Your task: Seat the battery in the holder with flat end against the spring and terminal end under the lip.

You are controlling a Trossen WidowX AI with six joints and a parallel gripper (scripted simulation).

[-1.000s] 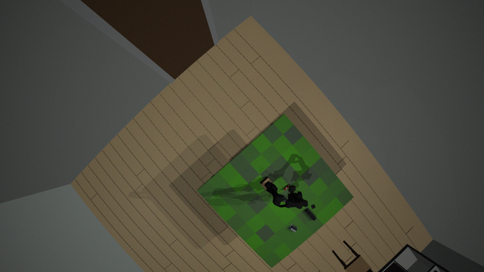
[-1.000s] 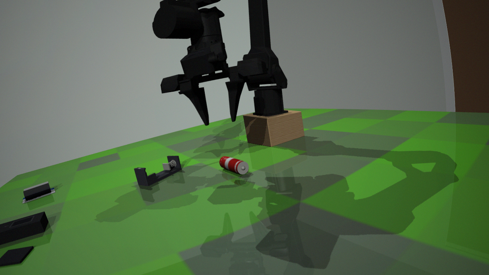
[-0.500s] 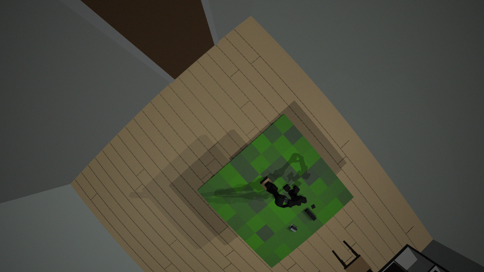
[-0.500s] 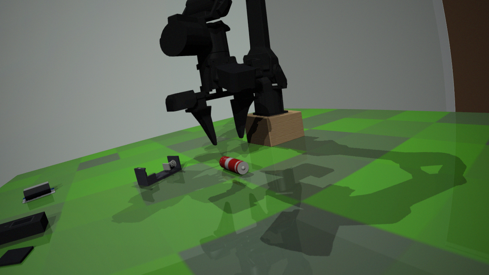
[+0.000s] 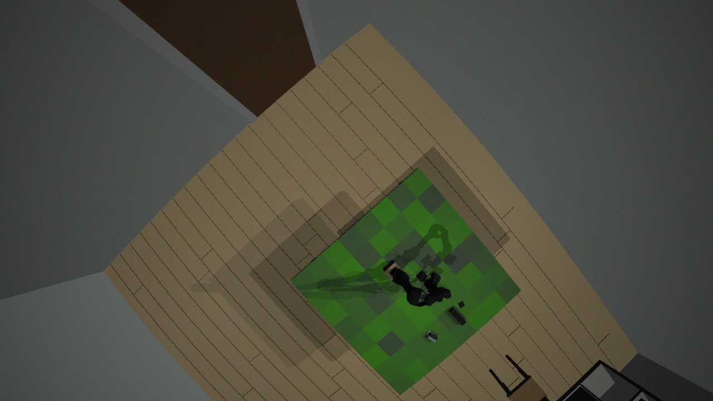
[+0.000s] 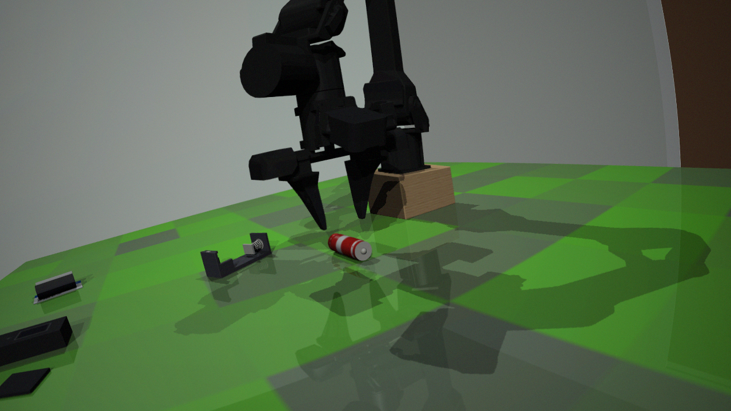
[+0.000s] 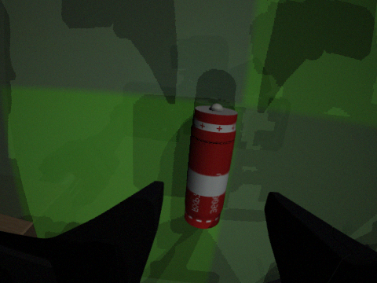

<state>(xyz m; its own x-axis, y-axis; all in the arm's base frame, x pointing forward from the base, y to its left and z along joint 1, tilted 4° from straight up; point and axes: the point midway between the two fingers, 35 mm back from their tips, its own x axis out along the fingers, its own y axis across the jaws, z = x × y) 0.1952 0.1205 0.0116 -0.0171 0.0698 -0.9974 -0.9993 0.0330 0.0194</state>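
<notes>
None of the task's steps is complete; the work stands at the approach before the first grasp.

Top view: the arm's dark mass sits over the green chequered desk (image 5: 348,299), with its wooden base block (image 5: 392,269) at about 10 o'clock from the wrist. The battery and the holder cannot be picked out at this scale under the arm. Small dark items lie toward 4 and 5 o'clock of the arm, too small to identify.

Exterior view: the pincer (image 6: 341,220) points down with its fingers roughly half open and nothing between them. The fingertips (image 6: 321,223) hang above the desk and just behind the battery (image 6: 349,246), not touching it. The battery lies on its side on the desk, red with white bands, its grey capped end facing 4 o'clock. The holder (image 6: 236,256) stands apart, at 9 o'clock of the battery, unoccupied, its spring (image 6: 258,244) visible at the end nearer the battery and its raised lip wall at the far end. Other dark parts lie at the lower left edge, uninvolved.

Wrist view: the battery runs lengthwise from 6 to 12 o'clock, centred between the two dark fingers and beyond their tips, button end at 12 o'clock. The jaws stand wider than the battery's body.

Judgement: remaining are the descent, the grasp, the carry to the holder, orienting flat end to spring and terminal end under lip, gentle seating, release and withdrawal.
</notes>
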